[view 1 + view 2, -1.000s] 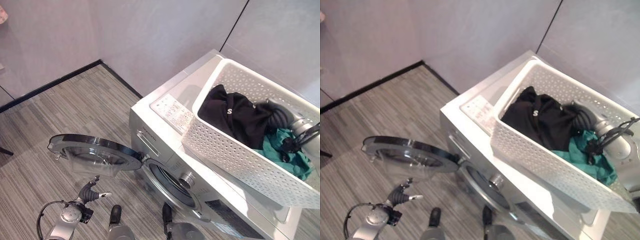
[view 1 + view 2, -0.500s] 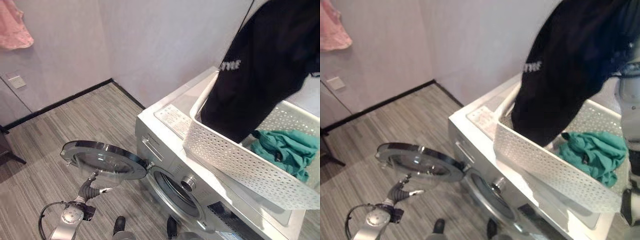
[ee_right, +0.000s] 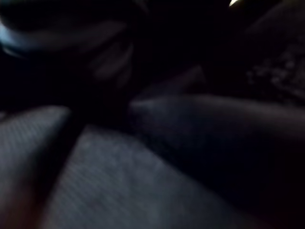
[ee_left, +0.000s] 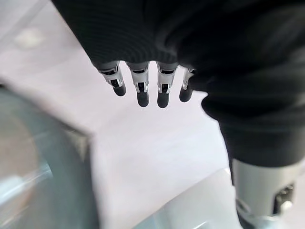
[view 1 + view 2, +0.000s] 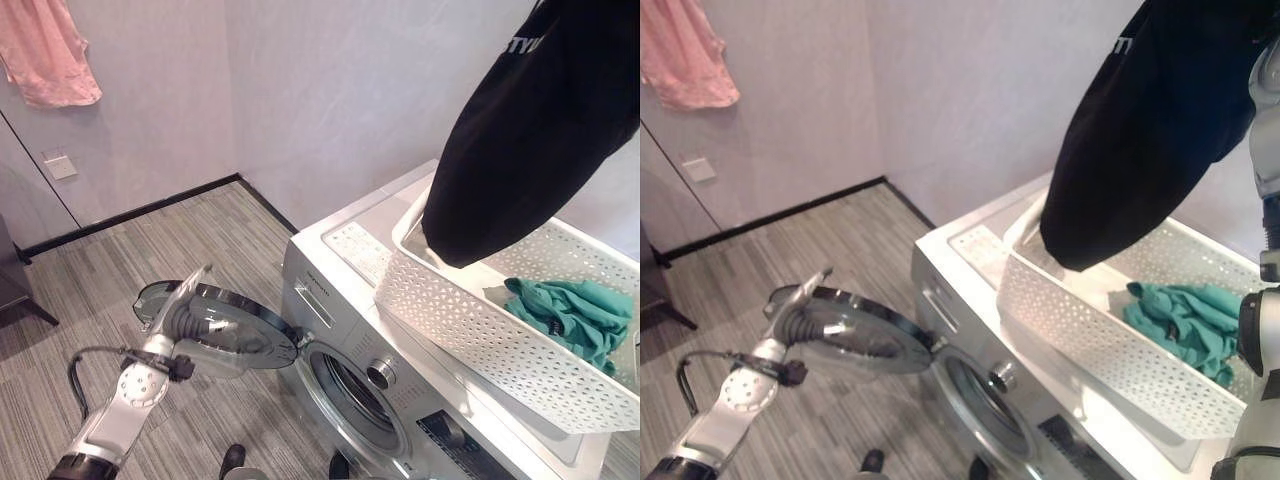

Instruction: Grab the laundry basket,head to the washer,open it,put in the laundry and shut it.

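White perforated laundry basket (image 5: 480, 330) sits on top of the white front-loading washer (image 5: 345, 300), set at an angle to the machine. A black garment (image 5: 520, 130) hangs lifted above the basket, its lower end dangling at the basket's near-left corner. A teal garment (image 5: 570, 315) lies crumpled inside the basket. The round washer door (image 5: 225, 325) stands swung fully open, drum opening exposed.

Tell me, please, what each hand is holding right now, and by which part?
The black garment hangs lifted above the white basket; its top and the right hand's grip are hidden. The left hand, fingers straight, is moving up in the air over the washer door, holding nothing.
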`<state>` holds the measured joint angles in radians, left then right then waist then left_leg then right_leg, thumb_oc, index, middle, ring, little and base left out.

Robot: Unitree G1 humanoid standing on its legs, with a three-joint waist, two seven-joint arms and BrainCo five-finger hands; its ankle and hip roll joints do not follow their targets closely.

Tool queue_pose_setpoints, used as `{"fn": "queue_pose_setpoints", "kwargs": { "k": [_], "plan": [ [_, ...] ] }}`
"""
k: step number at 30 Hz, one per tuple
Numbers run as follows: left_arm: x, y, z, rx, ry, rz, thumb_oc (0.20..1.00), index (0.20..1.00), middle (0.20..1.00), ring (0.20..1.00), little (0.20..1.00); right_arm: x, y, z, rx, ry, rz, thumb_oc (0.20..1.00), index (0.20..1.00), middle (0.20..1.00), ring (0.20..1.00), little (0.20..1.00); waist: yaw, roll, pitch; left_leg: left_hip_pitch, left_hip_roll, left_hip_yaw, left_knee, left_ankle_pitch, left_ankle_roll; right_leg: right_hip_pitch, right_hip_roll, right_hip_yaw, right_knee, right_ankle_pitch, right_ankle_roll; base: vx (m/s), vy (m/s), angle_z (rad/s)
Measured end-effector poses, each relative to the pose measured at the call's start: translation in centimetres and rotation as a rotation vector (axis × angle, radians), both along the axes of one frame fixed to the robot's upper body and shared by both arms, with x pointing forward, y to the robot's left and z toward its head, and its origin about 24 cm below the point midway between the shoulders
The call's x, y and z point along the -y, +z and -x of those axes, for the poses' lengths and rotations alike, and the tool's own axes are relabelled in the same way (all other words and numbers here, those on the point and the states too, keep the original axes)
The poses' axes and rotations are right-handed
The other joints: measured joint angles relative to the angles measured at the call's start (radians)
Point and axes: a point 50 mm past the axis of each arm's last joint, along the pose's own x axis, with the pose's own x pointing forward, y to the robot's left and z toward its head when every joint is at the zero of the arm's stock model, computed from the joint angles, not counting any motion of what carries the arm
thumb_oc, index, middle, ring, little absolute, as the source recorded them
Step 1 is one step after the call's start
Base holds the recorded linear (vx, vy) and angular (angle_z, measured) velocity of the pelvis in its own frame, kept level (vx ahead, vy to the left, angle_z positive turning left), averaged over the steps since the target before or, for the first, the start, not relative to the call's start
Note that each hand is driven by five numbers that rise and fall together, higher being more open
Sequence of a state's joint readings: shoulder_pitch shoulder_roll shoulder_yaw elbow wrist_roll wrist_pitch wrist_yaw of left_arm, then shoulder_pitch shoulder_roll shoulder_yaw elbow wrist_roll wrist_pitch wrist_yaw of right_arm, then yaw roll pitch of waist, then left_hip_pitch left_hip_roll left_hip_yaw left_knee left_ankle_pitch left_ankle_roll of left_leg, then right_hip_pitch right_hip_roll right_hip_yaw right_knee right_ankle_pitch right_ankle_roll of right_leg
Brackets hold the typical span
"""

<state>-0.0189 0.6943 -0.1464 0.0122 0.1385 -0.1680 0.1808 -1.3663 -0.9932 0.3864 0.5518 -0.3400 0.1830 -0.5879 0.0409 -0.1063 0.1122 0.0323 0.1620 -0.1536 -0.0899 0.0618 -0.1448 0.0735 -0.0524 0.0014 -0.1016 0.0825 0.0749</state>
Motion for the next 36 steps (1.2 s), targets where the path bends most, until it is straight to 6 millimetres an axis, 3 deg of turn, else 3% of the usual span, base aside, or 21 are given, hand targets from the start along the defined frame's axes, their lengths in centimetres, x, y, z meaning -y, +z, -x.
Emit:
{"fn": "queue_pose_setpoints", "kwargs": {
  "k": [4, 10, 15, 23, 27, 29, 31, 32, 34, 35, 36],
  "plan": [
    [3.3, 4.4, -1.5, 0.193, -0.138, -0.012, 1.0, 1.0, 1.0, 1.0, 1.0, -1.1, 0.6, -0.6, 0.0, 0.048, -0.026, 0.2, 0.2, 0.2, 0.2, 0.2, -0.001, 0.001, 0.0, 0.0, -0.001, -0.003, 0.002, 0.001, -0.001, 0.002, 0.0, -0.005, 0.0, 0.0, 0.0, 0.0, 0.03, 0.03],
    [7.1, 7.4, -3.1, 0.315, -0.25, 0.045, 1.0, 1.0, 1.0, 1.0, 1.0, -2.6, 1.6, -0.5, 0.046, 0.096, -0.027, 0.2, 0.2, 0.2, 0.2, 0.2, -0.009, 0.003, 0.0, 0.001, -0.011, -0.002, 0.005, 0.001, 0.0, 0.003, -0.009, -0.004, 0.008, 0.001, 0.001, -0.02, 0.059, 0.0],
    [8.0, 7.1, -3.3, 0.304, -0.274, 0.083, 1.0, 1.0, 1.0, 1.0, 1.0, -3.3, 2.7, 0.1, 0.1, 0.117, -0.026, 0.2, 0.2, 0.2, 0.2, 0.2, -0.026, 0.002, 0.0, 0.002, -0.024, 0.01, 0.009, -0.003, 0.005, -0.001, -0.022, 0.011, 0.009, 0.005, 0.008, -0.04, 0.102, -0.06],
    [7.4, 6.0, -3.6, 0.247, -0.244, 0.117, 1.0, 1.0, 1.0, 1.0, 1.0, -4.7, 4.9, 1.6, 0.183, 0.135, 0.025, 0.2, 0.2, 0.2, 0.2, 0.2, -0.027, -0.005, 0.0, 0.024, -0.044, 0.04, 0.002, -0.007, 0.015, -0.001, -0.042, 0.046, 0.009, 0.011, 0.019, -0.05, 0.169, -0.12],
    [7.1, 5.4, -3.6, 0.218, -0.234, 0.145, 1.0, 1.0, 1.0, 1.0, 1.0, -4.6, 5.8, 2.3, 0.211, 0.123, 0.04, 0.2, 0.2, 0.2, 0.2, 0.2, -0.022, -0.031, 0.0, 0.041, -0.083, 0.048, 0.0, -0.014, 0.038, -0.001, -0.07, 0.075, 0.009, 0.017, 0.038, -0.07, 0.198, -0.18],
    [7.5, 5.6, -4.0, 0.218, -0.249, 0.139, 1.0, 1.0, 1.0, 1.0, 1.0, -4.3, 6.3, 2.7, 0.226, 0.103, 0.033, 0.2, 0.2, 0.2, 0.2, 0.2, -0.027, -0.07, 0.003, 0.038, -0.121, 0.053, 0.026, -0.027, 0.058, 0.0, -0.102, 0.082, 0.01, 0.028, 0.056, -0.18, 0.301, -0.18],
    [8.6, 5.2, -3.9, 0.2, -0.288, 0.142, 1.0, 1.0, 1.0, 1.0, 1.0, -4.7, 7.0, 3.3, 0.262, 0.104, 0.034, 0.2, 0.2, 0.2, 0.2, 0.2, -0.029, -0.075, 0.013, 0.039, -0.135, 0.063, 0.054, -0.038, 0.083, -0.023, -0.107, 0.07, 0.061, 0.07, 0.067, -0.16, 0.203, -0.25],
    [8.7, 5.1, -3.9, 0.194, -0.293, 0.142, 1.0, 1.0, 1.0, 1.0, 1.0, -4.8, 7.2, 3.3, 0.267, 0.102, 0.037, 0.2, 0.2, 0.2, 0.2, 0.2, -0.023, -0.067, 0.02, 0.036, -0.131, 0.075, 0.075, -0.051, 0.102, -0.043, -0.106, 0.038, 0.094, 0.09, 0.08, -0.13, 0.137, -0.41],
    [8.9, 4.9, -3.8, 0.186, -0.3, 0.143, 1.0, 1.0, 1.0, 1.0, 1.0, -5.5, 7.6, 3.5, 0.28, 0.113, 0.048, 0.2, 0.2, 0.2, 0.2, 0.2, -0.012, -0.049, 0.036, 0.046, -0.14, 0.104, 0.105, -0.065, 0.125, -0.059, -0.096, -0.075, 0.131, 0.147, 0.043, -0.19, 0.153, -0.5],
    [8.8, 5.0, -3.8, 0.188, -0.299, 0.137, 1.0, 1.0, 1.0, 1.0, 1.0, -5.8, 8.1, 3.7, 0.297, 0.124, 0.045, 0.2, 0.2, 0.2, 0.2, 0.2, 0.001, -0.041, 0.042, 0.029, -0.148, 0.111, 0.138, -0.081, 0.151, -0.065, -0.101, -0.096, 0.12, 0.176, 0.054, -0.23, 0.11, -0.76],
    [8.3, 5.2, -3.9, 0.196, -0.282, 0.138, 1.0, 1.0, 1.0, 1.0, 1.0, -6.5, 9.4, 4.9, 0.359, 0.167, 0.033, 0.2, 0.2, 0.2, 0.2, 0.2, 0.027, -0.002, 0.065, 0.0, -0.119, 0.149, 0.169, -0.074, 0.176, -0.123, -0.1, -0.171, 0.261, 0.102, 0.057, -0.23, 0.084, -0.69]
  ]
}}
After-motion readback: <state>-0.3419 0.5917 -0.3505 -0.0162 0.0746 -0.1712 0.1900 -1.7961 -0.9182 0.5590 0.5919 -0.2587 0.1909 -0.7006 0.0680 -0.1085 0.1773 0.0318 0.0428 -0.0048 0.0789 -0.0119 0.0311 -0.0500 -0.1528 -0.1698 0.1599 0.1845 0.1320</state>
